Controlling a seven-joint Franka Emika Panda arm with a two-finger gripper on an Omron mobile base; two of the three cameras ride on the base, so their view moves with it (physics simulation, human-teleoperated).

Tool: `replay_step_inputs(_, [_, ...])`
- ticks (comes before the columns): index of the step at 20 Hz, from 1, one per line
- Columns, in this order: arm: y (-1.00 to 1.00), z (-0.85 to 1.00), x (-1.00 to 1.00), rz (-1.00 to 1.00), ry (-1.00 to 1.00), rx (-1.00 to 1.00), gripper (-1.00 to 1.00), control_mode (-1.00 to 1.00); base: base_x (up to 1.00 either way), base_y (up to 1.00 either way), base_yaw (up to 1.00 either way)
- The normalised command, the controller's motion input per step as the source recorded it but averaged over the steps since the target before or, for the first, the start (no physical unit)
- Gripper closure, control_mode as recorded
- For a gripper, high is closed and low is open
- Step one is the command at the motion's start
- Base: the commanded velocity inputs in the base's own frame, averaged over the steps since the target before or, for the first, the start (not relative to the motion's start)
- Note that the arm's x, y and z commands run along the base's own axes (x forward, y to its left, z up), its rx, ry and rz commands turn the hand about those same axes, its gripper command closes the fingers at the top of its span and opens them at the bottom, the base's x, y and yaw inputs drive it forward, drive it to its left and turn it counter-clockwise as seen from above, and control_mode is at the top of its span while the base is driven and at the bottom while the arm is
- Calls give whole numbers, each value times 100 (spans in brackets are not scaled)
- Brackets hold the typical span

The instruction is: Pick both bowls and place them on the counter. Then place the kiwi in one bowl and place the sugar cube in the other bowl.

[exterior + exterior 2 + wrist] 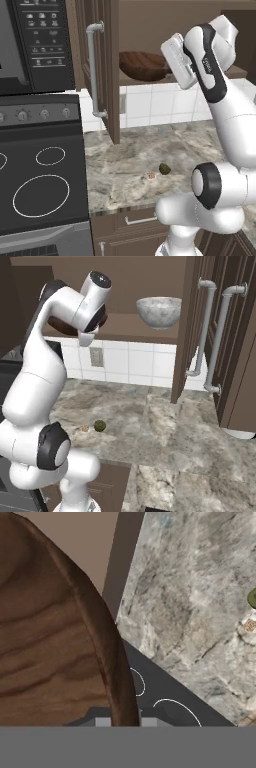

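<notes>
One bowl sits up on the open cabinet shelf above the counter (130, 160). Going left to right in the left base view: the black stovetop (42, 185) with its white rings fills the 8 o'clock part, the open cabinet door (102, 70) with a grey handle hangs at about 11 o'clock, and the wooden bowl (142, 65) is held tilted in the gripper just off the shelf at 1 o'clock, with the arm's hand reaching in against its right side. Down on the counter, near 5 o'clock, the sugar cube (151, 175) lies just left of the kiwi (164, 168) — close together, not touching.

In the right base view the marbled bowl (159, 312) stands upright on the same shelf at 1 o'clock, well to the right of the wooden bowl, which is mostly hidden behind the arm there. The kiwi and sugar cube lie at about 7 o'clock on the stone top.

In the hand view the wooden bowl's rim runs from 11 o'clock down to 6 o'clock, passing between the gripper (125, 722) tips — the pincer is drawn narrow on that rim. The counter, kiwi and sugar cube show far below at 3 o'clock.
</notes>
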Motion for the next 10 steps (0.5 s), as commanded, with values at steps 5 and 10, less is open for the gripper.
replay_step_inputs(5, [-6,0,-70,0,8,0,100,-100,0,0,0])
replay_step_inputs(10, [-9,0,-73,0,6,0,100,-100,0,0,0])
